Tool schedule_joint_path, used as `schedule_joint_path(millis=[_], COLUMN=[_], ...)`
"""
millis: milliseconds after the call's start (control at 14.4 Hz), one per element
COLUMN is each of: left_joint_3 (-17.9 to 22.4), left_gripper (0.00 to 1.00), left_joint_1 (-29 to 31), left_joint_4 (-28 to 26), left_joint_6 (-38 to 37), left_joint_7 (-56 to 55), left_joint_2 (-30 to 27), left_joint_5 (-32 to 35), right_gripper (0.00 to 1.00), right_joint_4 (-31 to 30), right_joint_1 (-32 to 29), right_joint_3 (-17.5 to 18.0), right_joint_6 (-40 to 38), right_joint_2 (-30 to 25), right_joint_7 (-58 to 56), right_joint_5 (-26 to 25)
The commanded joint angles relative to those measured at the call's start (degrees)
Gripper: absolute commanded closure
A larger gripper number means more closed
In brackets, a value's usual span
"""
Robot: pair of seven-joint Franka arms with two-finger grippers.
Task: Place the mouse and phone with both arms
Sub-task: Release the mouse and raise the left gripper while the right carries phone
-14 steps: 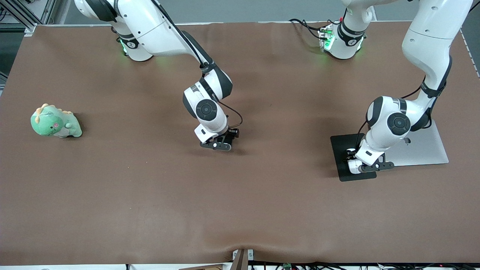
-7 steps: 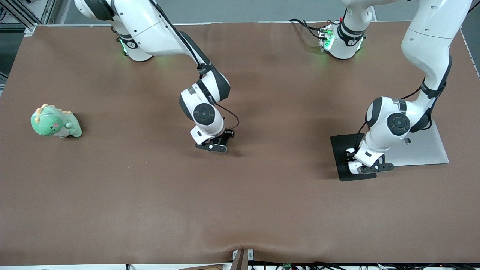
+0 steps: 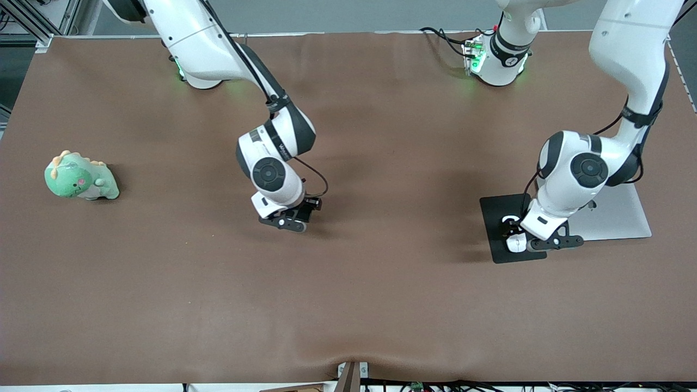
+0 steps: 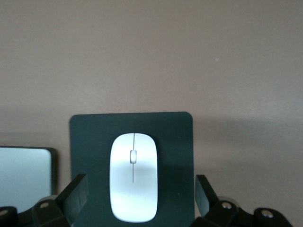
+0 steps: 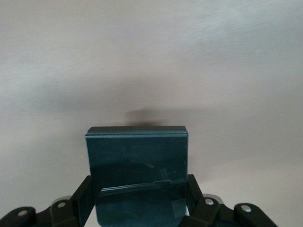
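On the black mouse pad (image 4: 180, 127) the mouse (image 4: 133, 176) lies lengthwise between the left hand's (image 4: 139, 196) spread fingers.

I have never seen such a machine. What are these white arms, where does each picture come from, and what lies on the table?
They are two robot arms, each ending in a two-finger claw. One picture looks down from high across the table; the other two come from cameras on the wrists. The left claw is open above the white mouse, which lies on a black mouse pad beside a silver slab. The right claw is shut on the black phone, in the air over the middle of the brown table. A green toy dinosaur lies toward the right arm's end.
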Motion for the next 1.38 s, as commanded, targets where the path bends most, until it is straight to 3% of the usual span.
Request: schedule_joint_path(millis=[0,277,692,969,1315], left_joint_3=[-1.1,-1.2,-3.5,-4.3,-4.3], left_gripper=[0.0,0.0,0.0,0.0,0.0], left_joint_1=[0.5,0.4,0.3,0.6,0.8], left_joint_4=[1.7,8.1,22.9,33.7,35.3], left_joint_6=[-7.8,-18.7,-38.6,-49.7,-53.8], left_joint_7=[0.5,1.0,1.4,3.2,8.1], left_joint_2=[-5.1,-8.8,-9.9,-10.0,-16.4], left_joint_5=[1.2,0.5,0.0,-4.7,-6.3], right_gripper=[1.0,1.0,1.0,1.0,1.0], right_joint_4=[-7.8,-14.0,-21.2,-26.3,-30.9], right_joint_1=[-2.4,-5.2,-10.9,-16.5,-21.5], right_joint_3=[0.8,0.7,0.6,0.7,0.6], right_joint_6=[-0.1,0.4,0.4,2.7,5.3], right_joint_2=[-6.5,-10.7,-16.0,-18.9,-20.3], right_joint_7=[-2.5,-6.0,-12.8,-19.2,-24.3], right_joint_5=[-0.9,-0.9,-1.0,-1.0,-1.0])
